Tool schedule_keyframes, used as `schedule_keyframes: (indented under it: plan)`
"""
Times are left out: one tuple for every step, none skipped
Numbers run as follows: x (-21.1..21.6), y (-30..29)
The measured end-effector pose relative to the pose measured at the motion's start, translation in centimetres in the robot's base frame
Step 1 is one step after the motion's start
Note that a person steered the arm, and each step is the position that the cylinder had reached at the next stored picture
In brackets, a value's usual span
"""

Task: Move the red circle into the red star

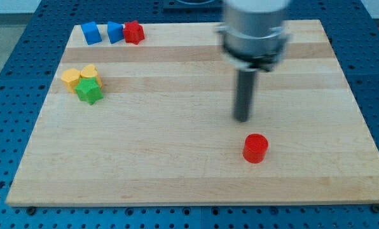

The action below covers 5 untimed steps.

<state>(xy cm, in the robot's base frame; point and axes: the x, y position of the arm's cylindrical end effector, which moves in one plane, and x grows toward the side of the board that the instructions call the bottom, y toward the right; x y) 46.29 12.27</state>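
On the desk (177, 172) lie one red circle (255, 148) just below my tip (241, 119), one red star (133, 32), two blue blocks (91, 33) (115, 32), two yellow blocks (72, 79) (88, 72), one green star (88, 91); no claw shows.

Arm enters from the top of the frame, right of centre. Only its last section shows: a wide grey cylindrical housing (253, 25), blurred, cut off by the upper edge. Its lower rim narrows into a darker collar.

A straight dark rod (243, 92) hangs from the collar, vertical, no visible tilt.

My tip (241, 119) sits at the rod's lower end, slightly right of the frame's centre, roughly mid-height. Tip end appears flat and dark. Whether it touches the surface below cannot be told from this view.
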Motion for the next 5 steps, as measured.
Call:
schedule_keyframes:
  plan:
    - [3.1,6.5]
    - [7.4,3.6]
    - [7.9,-4.5]
    - [9.5,-11.5]
    - [14.4,-12.2]
